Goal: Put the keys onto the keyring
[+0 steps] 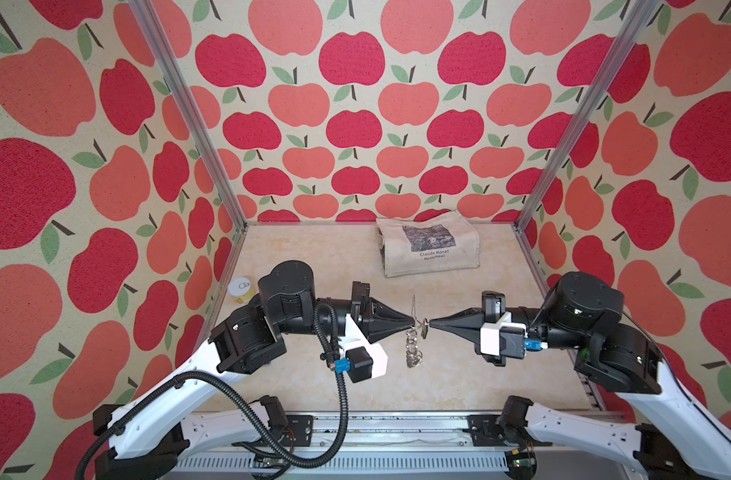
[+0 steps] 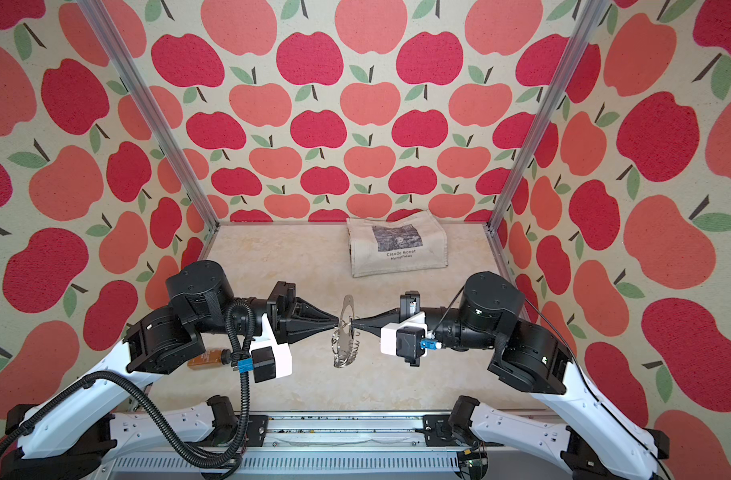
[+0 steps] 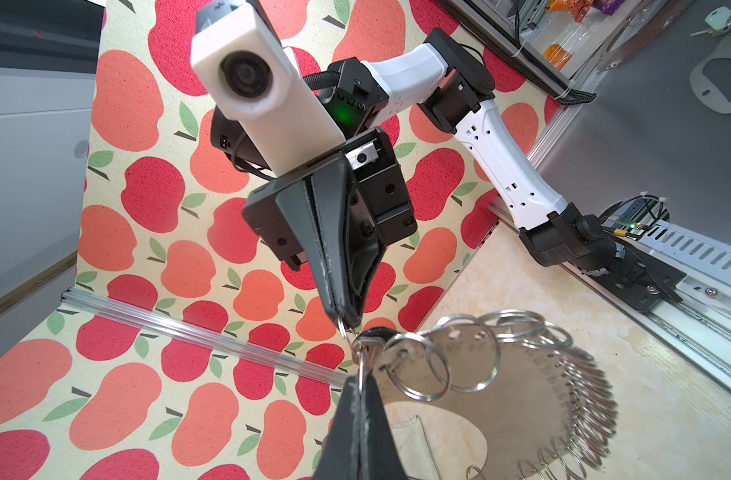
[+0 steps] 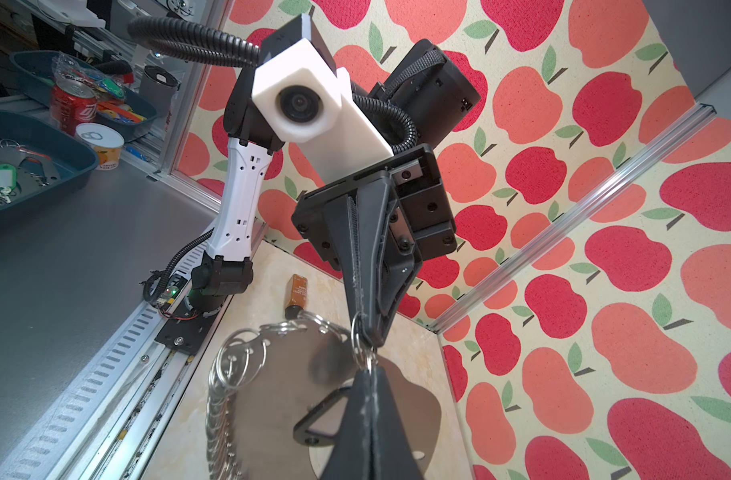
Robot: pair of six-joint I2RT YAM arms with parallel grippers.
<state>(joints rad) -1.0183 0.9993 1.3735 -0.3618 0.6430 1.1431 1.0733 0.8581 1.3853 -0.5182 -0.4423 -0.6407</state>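
The keyring (image 3: 501,415), a flat grey plate fringed with silver rings, hangs on edge in mid-air between my two grippers in both top views (image 1: 413,353) (image 2: 348,309). My left gripper (image 3: 358,380) is shut on one thin silver ring at the plate's edge. My right gripper (image 4: 368,370) faces it tip to tip (image 1: 431,323) and is shut on a small ring. The keys' black-framed tag (image 4: 309,424) dangles just under its fingers, in front of the plate (image 4: 289,374). In a top view the tag is a dark speck (image 1: 425,331). The silver key itself is too small to make out.
A beige tote bag (image 1: 428,245) lies at the back of the pale tabletop. A round yellow can (image 1: 242,289) stands at the left edge behind my left arm. A small amber bottle (image 2: 207,357) lies under that arm. Apple-patterned walls with metal posts enclose three sides.
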